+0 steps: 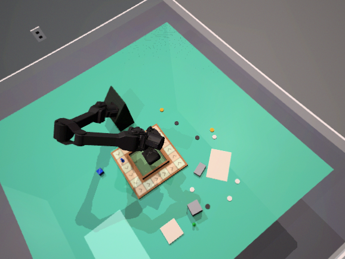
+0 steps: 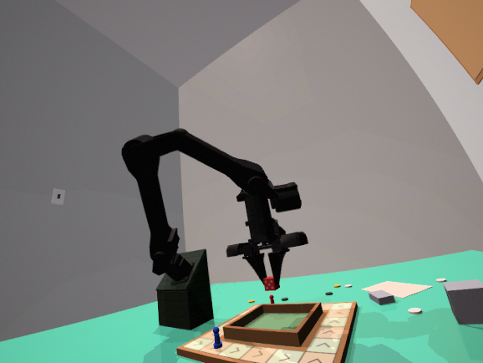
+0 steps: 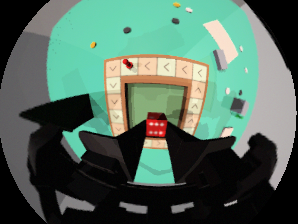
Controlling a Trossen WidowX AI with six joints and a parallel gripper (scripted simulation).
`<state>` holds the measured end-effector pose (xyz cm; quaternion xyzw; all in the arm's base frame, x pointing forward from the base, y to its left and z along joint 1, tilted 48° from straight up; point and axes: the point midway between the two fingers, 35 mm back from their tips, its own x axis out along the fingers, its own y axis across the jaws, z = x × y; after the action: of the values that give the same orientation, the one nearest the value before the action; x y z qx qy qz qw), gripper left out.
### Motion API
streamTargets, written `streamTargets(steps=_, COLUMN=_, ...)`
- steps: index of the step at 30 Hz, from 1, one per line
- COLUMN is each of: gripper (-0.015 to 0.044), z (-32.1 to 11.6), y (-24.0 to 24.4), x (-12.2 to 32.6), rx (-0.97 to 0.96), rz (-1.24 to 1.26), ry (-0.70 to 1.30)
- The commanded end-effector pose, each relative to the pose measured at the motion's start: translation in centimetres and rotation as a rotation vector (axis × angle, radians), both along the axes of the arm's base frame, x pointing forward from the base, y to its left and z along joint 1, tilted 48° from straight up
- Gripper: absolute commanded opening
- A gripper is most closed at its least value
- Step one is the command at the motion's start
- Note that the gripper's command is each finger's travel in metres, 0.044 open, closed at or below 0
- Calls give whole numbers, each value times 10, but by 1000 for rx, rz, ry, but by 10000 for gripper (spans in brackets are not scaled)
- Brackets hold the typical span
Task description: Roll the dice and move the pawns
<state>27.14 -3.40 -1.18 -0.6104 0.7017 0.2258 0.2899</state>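
My gripper (image 2: 271, 283) (image 3: 155, 122) is shut on the red die (image 2: 270, 283) (image 3: 156, 127) and holds it in the air above the tray (image 1: 156, 172) (image 2: 262, 335) (image 3: 155, 81). The tray sits in the middle of the arrow board (image 1: 139, 197) (image 2: 351, 322) (image 3: 114, 85). The red pawn (image 2: 272, 299) (image 3: 128, 64) stands on the board near a corner; the arm hides it in the top view. The blue pawn (image 1: 122, 160) (image 2: 216, 338) stands on the board's left side. The blue die (image 1: 99, 171) lies on the table left of the board.
Right of the board are a flat grey block (image 1: 200, 169) (image 2: 381, 297), a taller grey block (image 1: 194, 207) (image 2: 465, 301), a green object (image 1: 194, 224), two pale sheets (image 1: 219, 165) (image 1: 171, 231) and several orange, black and white discs. The arm's dark base (image 1: 123, 117) (image 2: 184, 307) stands behind the board.
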Motion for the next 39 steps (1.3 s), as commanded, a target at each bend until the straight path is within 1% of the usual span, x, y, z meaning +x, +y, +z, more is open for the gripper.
streamTargets(steps=1, gripper=0, z=6, y=-8, x=-1, rx=-7, rz=28, ry=24)
streamTargets(steps=5, gripper=0, z=4, y=-10, x=-4, rx=40, rz=13, ry=34)
streamTargets(steps=16, gripper=0, z=-8, y=-13, x=-13, rx=400, rz=-41, ry=51)
streamTargets(steps=29, gripper=0, z=-10, y=-14, x=-15, rx=795, rz=30, ry=-70)
streamTargets(steps=33, gripper=0, z=-9, y=-14, x=-15, rx=832, rz=47, ry=-93)
streamTargets(steps=36, gripper=0, z=6, y=-12, x=-9, rx=833, rz=47, ry=-94)
streamTargets(steps=39, gripper=0, z=40, y=-7, x=0, rx=833, rz=48, ry=-95)
